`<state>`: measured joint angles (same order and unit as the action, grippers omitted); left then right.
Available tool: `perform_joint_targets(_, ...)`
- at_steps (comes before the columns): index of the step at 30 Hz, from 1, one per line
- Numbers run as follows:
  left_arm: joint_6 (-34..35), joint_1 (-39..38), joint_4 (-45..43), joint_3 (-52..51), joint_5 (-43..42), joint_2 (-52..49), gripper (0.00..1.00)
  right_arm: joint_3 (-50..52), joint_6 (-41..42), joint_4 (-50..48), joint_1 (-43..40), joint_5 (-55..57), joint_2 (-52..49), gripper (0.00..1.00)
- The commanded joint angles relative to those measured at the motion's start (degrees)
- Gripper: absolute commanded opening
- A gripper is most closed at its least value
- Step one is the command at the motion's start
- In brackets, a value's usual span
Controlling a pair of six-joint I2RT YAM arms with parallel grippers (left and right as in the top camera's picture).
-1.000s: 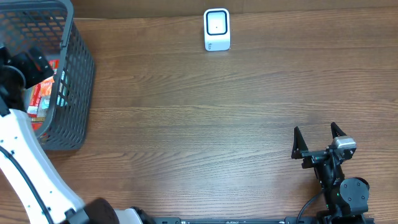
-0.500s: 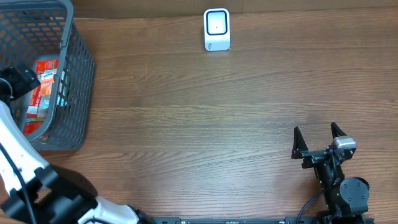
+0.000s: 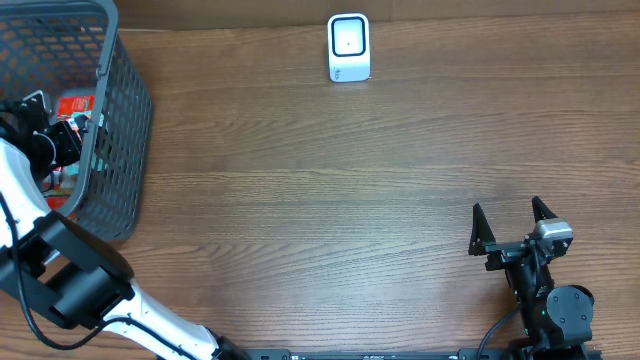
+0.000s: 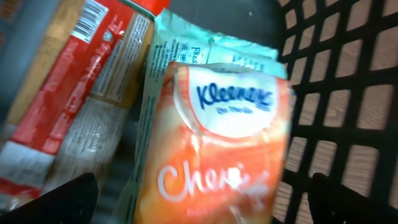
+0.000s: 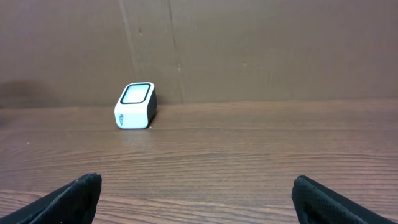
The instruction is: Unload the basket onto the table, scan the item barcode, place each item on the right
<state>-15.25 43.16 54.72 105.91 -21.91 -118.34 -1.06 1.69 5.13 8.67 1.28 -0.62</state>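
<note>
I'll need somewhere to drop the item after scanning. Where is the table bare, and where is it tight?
The table is bare across the stretch bordered by the basket, the scanner and the right gripper. Crowded only inside the basket, where the left gripper hangs over the Kleenex pack and a red packet.

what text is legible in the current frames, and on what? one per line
"Kleenex": blue logo on the orange tissue pack, left wrist view.
"Cher…": white script lower on the same pack; the rest is blurred.
Print on the teal pack behind it: too blurred to read.
Barcode and small print on the red package: unreadable.
Front marking on the scanner: too small to read.
</note>
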Motion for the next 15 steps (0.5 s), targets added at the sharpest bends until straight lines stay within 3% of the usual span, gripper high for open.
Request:
perform_joint_targets(1, -1.51, -0.11, -0.26, 1.14, -1.68, -2.4, 1.0, 0.61, -0.04, -0.42, -0.17, -0.35, 0.46, 1.0)
perform_joint_targets(15, -1.44, -0.11, -0.59, 1.03, -1.64, -6.51, 1.0, 0.61, -0.07, -0.39, -0.17, -0.35, 0.46, 1.0)
